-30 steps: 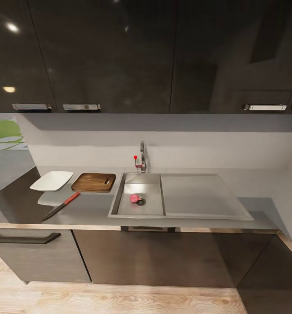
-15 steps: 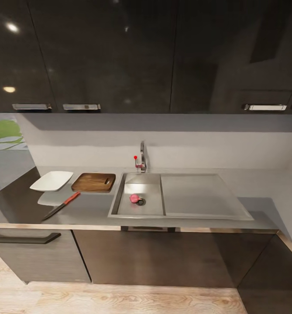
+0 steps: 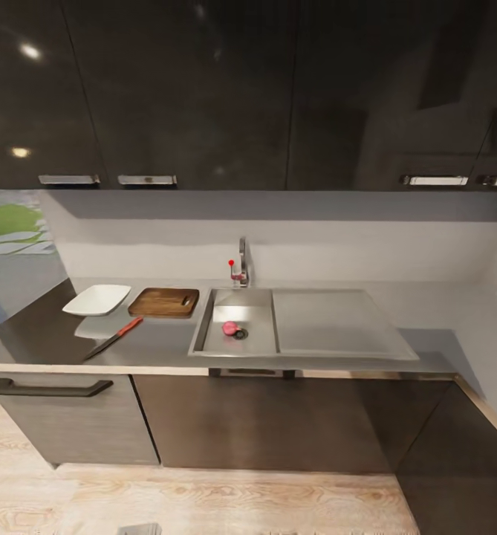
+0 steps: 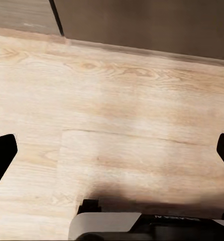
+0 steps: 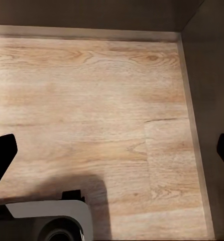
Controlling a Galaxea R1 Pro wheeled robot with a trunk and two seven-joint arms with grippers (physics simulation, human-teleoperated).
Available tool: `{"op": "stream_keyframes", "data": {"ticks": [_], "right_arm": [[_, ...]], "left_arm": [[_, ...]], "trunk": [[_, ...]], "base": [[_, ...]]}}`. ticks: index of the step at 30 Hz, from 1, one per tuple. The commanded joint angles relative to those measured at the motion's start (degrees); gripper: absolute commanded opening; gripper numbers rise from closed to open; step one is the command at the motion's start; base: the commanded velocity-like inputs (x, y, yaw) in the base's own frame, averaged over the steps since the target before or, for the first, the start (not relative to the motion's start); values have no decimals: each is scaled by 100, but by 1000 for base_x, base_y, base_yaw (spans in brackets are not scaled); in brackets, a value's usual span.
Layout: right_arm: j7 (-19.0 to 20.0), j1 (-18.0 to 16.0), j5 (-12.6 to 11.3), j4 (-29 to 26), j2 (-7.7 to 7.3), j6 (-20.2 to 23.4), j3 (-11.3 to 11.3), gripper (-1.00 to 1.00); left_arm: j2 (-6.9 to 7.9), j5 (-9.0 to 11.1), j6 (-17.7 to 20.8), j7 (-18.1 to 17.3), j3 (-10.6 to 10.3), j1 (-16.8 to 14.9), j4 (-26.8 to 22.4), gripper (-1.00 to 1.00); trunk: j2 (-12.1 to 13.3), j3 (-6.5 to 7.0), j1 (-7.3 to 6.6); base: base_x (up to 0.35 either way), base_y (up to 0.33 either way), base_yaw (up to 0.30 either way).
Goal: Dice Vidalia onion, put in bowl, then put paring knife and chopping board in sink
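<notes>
The onion (image 3: 230, 328), a small round pinkish-red ball, lies in the sink (image 3: 237, 343) basin, touching the round drain. The sink is a rectangular steel basin with straight rims; a flat steel drainboard (image 3: 337, 323) joins its right side and a chrome faucet (image 3: 241, 267) with a red knob stands behind it. Just left of the sink lies the dark wooden board (image 3: 164, 302) with rounded corners. Left of the sink beyond the board sits the shallow white bowl (image 3: 97, 299). The knife (image 3: 114, 338), red handle and dark blade, lies slanted near the front-left of the sink, apart from the board. The grey glossy surface (image 3: 159, 345) around the sink is open. The left tool (image 4: 112, 150) and the right tool (image 5: 112, 150) hang spread wide over the wood-grain floor (image 4: 122, 100), holding nothing.
</notes>
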Motion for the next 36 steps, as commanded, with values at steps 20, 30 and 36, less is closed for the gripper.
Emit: {"op": "stream_keyframes", "data": {"ticks": [20, 30, 36], "right_arm": [[8, -7, 52, 6, 1, -26, -55, 100], [8, -7, 52, 6, 1, -26, -50, 100], [8, -6, 52, 6, 1, -26, -49, 100]], "left_arm": [[-199, 32, 1515, 14, -299, -692, -1727, 100], [-502, 37, 2716, 27, -602, -2325, -1782, 100], [-568, 45, 3089, 32, -642, -3482, -1093, 100]], "trunk": [[-13, -12, 0], [-13, -12, 0], [-13, -12, 0]], "base": [[-39, 0, 0], [0, 0, 0], [0, 0, 0]]}}
